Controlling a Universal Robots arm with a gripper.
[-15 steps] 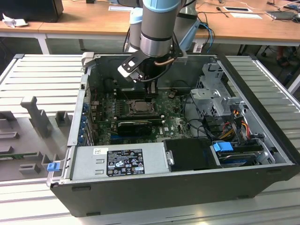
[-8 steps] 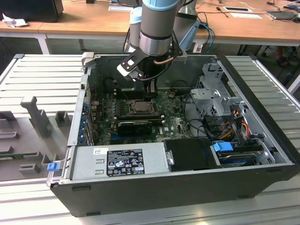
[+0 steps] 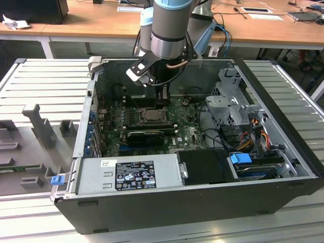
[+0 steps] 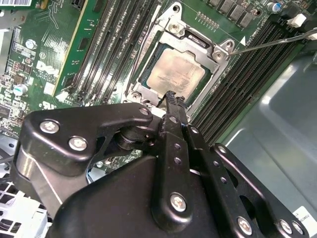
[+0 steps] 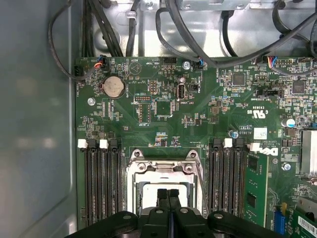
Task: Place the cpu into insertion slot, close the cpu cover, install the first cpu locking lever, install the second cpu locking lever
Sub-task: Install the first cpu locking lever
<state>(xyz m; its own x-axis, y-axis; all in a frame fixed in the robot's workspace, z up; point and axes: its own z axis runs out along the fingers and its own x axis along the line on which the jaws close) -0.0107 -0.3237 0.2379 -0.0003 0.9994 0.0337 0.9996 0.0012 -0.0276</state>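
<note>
End effector (image 4: 171, 99) narrow, tips together w/ nothing between, just above cpu (image 4: 174, 74); cpu cover (image 4: 205, 48) lies flat round it.

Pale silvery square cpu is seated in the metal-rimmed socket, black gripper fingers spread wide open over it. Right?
One slip. The pale silvery square cpu is seated in the metal-rimmed insertion slot, but the black gripper over it has its fingers shut, tips touching, as the first wrist view shows.
</note>
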